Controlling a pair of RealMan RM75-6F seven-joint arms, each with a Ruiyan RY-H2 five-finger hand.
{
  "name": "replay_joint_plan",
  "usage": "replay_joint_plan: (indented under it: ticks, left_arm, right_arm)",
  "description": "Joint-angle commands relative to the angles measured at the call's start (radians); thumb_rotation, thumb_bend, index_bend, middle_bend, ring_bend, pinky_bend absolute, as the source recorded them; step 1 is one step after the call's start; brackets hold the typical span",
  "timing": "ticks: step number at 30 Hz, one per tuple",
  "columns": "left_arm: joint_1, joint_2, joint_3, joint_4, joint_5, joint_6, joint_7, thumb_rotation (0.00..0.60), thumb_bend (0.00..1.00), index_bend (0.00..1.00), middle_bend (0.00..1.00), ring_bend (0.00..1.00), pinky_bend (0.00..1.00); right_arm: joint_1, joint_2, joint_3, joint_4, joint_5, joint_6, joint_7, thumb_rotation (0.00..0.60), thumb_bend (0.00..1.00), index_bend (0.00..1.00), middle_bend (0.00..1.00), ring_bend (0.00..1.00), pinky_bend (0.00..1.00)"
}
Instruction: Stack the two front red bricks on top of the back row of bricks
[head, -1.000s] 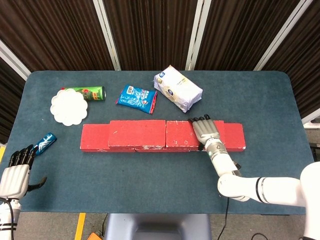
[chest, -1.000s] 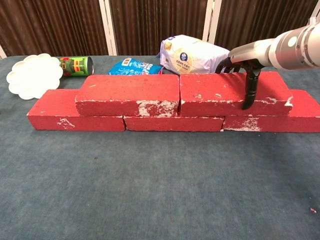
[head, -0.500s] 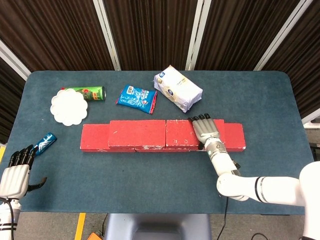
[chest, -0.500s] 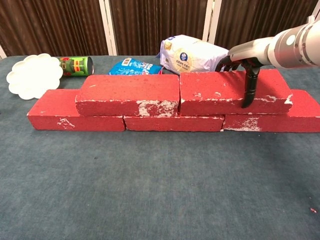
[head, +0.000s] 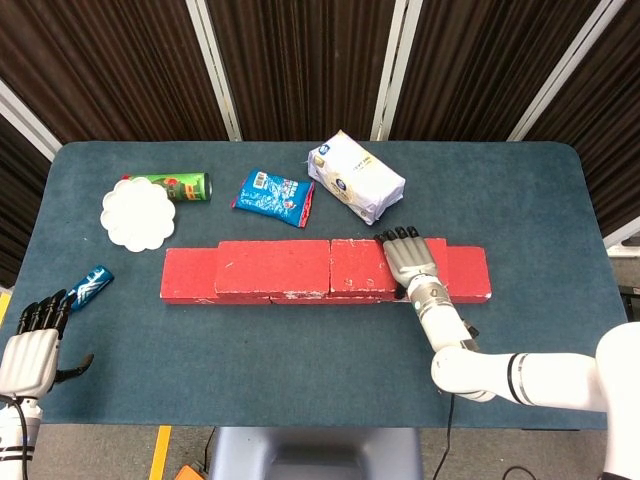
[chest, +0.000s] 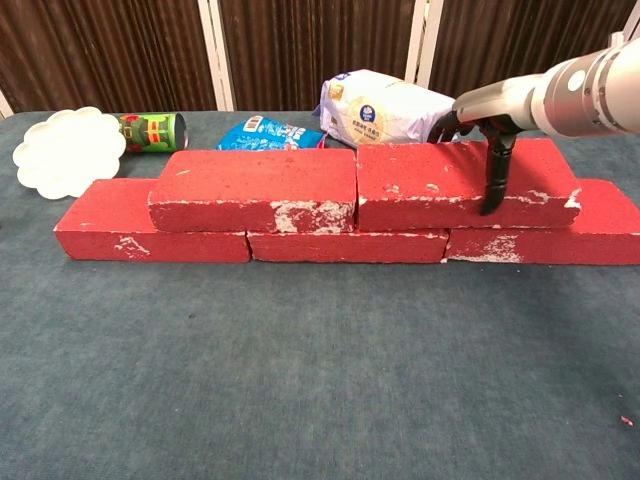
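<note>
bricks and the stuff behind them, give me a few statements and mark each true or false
1. Two bricks lie on top of a bottom row of three. True: the left top brick and right top brick sit on the bottom row.
2. The right hand rests on the left top brick. False: it lies on the right top brick.
3. The left hand holds a brick. False: it holds nothing, near the table's front left corner.
4. The green can lies on its side beside the white plate. True.
5. The white bag sits on the bricks. False: it lies on the table behind them.
</note>
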Motion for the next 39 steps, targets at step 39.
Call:
replay_joint_plan:
  ticks: [39]
  left_arm:
    - [-0.003,-0.004,-0.001,0.008,0.005,0.003,-0.001,0.600,0.23,0.00,0.00,0.00,0.06]
  right_arm:
    - [-0.248,0.333,0.026,-0.415,-0.438,0.152,0.224,0.600,0.00,0.18,0.14,0.07,0.00]
